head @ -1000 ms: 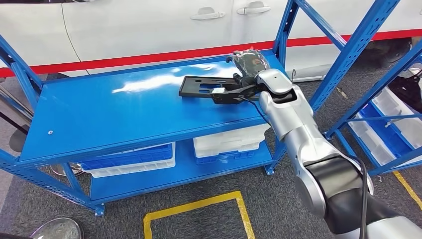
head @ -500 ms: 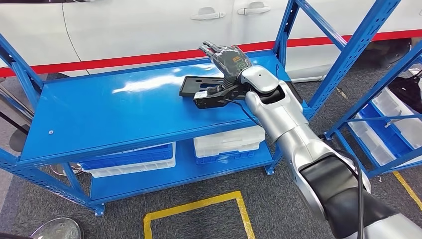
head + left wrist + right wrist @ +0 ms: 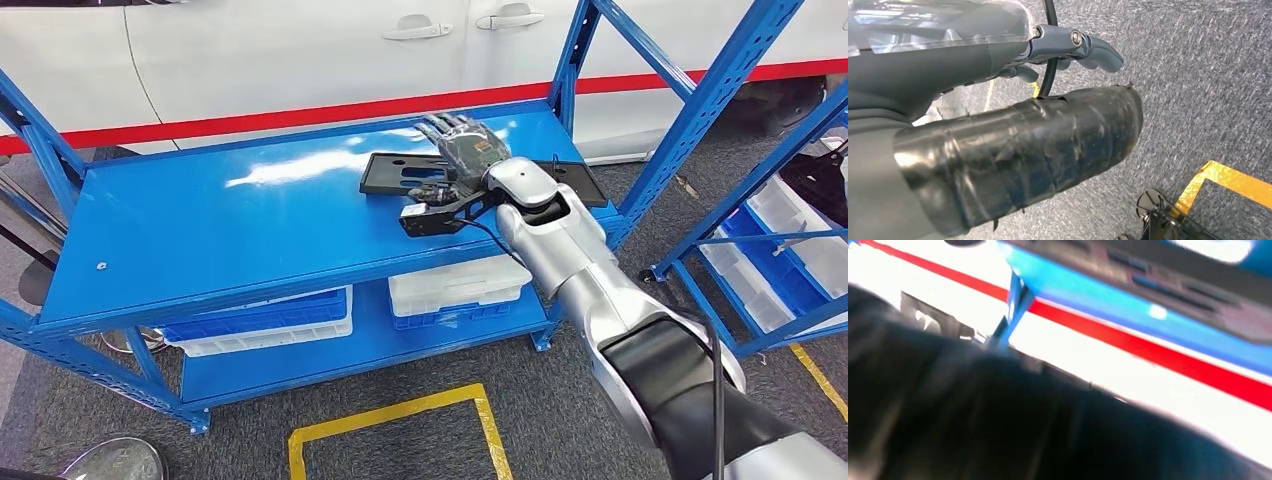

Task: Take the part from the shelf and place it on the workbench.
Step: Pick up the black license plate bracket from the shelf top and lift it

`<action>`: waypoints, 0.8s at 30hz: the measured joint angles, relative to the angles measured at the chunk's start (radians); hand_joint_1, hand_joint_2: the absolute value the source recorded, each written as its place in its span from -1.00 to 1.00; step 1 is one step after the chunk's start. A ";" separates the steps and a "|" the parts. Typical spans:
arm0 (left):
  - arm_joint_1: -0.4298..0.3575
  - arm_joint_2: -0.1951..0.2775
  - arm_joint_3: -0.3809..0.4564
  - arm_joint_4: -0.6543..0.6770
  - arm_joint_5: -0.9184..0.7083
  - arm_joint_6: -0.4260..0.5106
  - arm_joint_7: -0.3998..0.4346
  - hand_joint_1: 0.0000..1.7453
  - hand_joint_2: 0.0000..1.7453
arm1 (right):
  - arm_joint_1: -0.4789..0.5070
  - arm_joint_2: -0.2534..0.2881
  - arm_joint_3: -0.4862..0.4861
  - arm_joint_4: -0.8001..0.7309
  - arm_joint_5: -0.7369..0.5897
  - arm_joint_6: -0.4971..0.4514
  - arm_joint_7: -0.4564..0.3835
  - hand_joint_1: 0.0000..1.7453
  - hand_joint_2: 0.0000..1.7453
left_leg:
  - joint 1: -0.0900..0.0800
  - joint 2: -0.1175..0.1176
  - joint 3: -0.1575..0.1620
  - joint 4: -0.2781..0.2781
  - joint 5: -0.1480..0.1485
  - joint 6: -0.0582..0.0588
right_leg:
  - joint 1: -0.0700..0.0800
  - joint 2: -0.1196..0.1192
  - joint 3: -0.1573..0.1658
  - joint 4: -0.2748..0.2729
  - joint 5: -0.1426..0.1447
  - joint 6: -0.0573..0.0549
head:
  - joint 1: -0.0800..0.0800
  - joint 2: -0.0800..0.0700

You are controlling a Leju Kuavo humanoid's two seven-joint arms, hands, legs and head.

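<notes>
So where I'm at with this one: honestly barely started. The part (image 3: pixel 400 174), a flat black plastic piece, is lying on the top deck of the blue shelf (image 3: pixel 200 240), over toward its right end, so nothing has been lifted and nothing has reached the table. I don't see the table in any view, so my guess is I'll have to turn or walk once I've got hold of the thing.

My right hand (image 3: pixel 462 150) is stretched out over the part with the fingers spread and flat, holding nothing. Whether it's actually touching the plastic or just above it, I can't tell from the head view, and the right wrist view is too blurry to settle it. My left hand (image 3: pixel 1013 150) is hanging down by my side over the grey carpet, and I can't tell if it's curled or loose since the thumb takes up most of that view.

Left to do, as I read it: get a real grip, lift, carry, set down. Basically everything.

Counts, big to small:
- one white car (image 3: pixel 300 50) behind the shelf
- one blue shelf in front of me, plus a second rack (image 3: pixel 760 200) off to the right
- four bins on the lower deck, as far as I can make out: two blue (image 3: pixel 260 315) and two white (image 3: pixel 455 285)
- one black part
</notes>
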 joint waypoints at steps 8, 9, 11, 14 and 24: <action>0.001 0.001 0.000 0.000 -0.017 -0.001 0.000 -1.00 -1.00 | 0.018 -0.030 0.000 0.122 0.006 -0.014 0.071 -1.00 -1.00 | 0.000 0.000 0.000 0.000 0.000 0.000 | 0.000 0.000 0.000 0.000 0.000 0.000 | 0.000 0.000; 0.001 0.001 0.000 0.000 -0.017 -0.001 0.000 -1.00 -1.00 | 0.018 -0.034 0.000 0.132 0.007 -0.014 0.072 -1.00 -1.00 | 0.000 0.000 0.000 0.000 0.000 0.000 | -0.001 0.000 0.000 0.000 0.000 0.000 | 0.000 0.000; 0.001 0.002 0.000 0.000 -0.018 -0.002 0.000 -1.00 -1.00 | 0.017 -0.041 0.000 0.146 0.007 -0.014 0.073 -1.00 -1.00 | -0.001 0.000 0.000 0.000 0.000 0.000 | -0.001 0.000 0.000 0.000 0.000 0.000 | 0.000 0.000; 0.001 0.003 0.000 0.000 -0.018 -0.002 0.000 -1.00 -1.00 | 0.016 -0.046 0.000 0.164 0.007 -0.014 0.073 -1.00 -1.00 | -0.001 0.000 0.000 0.000 0.000 0.000 | -0.001 0.000 0.000 0.000 0.000 0.000 | 0.000 0.000; 0.003 0.004 0.000 0.000 -0.024 0.000 0.012 -1.00 -1.00 | -0.015 -0.076 -0.001 0.195 0.024 0.002 0.115 -1.00 -1.00 | 0.000 0.000 0.000 0.000 0.000 0.000 | 0.000 0.000 0.000 0.000 0.000 0.000 | 0.000 0.000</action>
